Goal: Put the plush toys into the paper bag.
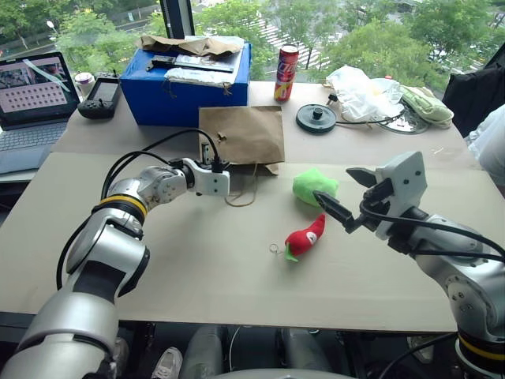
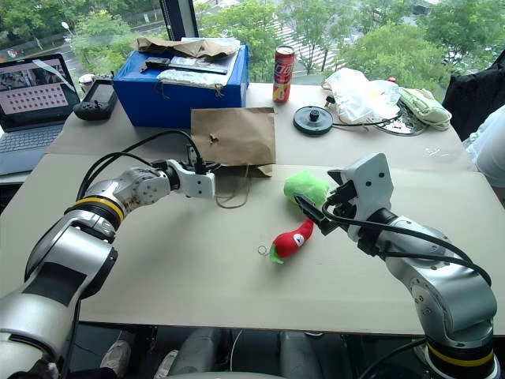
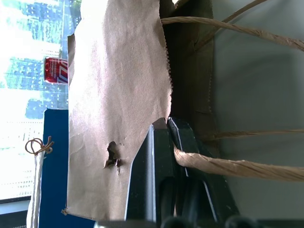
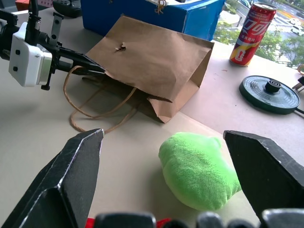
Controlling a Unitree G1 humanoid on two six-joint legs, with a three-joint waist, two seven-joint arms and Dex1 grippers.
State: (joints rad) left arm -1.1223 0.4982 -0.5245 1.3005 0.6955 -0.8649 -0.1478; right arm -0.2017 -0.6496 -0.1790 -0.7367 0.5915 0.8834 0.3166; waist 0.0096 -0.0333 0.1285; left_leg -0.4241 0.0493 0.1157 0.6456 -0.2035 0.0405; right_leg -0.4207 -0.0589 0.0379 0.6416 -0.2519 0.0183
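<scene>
Nearest, low centre of the head view: the small red chili-shaped plush toy with green stem and metal keyring (image 1: 305,237) lies flat on the pale tabletop (image 1: 197,276). Looks light, soft, squashable; no risk of breakage. Best taken across the red body, since the keyring would slip between fingers.

Right of centre: the right gripper (image 1: 341,197) hangs well above the table with its jaws spread wide, holding nothing, fingers (image 4: 71,166) framing the next toy.

Just behind the chili, centre frame: the bright green rounded plush blob (image 1: 315,186), resting on the table, close to the bag's corner. Fluffy and compressible; a pinch across its middle should hold, though the pile may let it slide if gripped too near an edge.

Left of centre: the left gripper (image 1: 211,167) is pressed together on the upper edge of the plain brown kraft paper bag with tan twine loop handles (image 1: 243,134), at its mouth. The bag lies flat, upper centre, mouth toward the viewer. Thin paper, creases easily, could tear where it is pinched.

Farthest, upper left: the blue rectangular box (image 1: 189,87); beside it the red drinks can (image 1: 286,73).
</scene>
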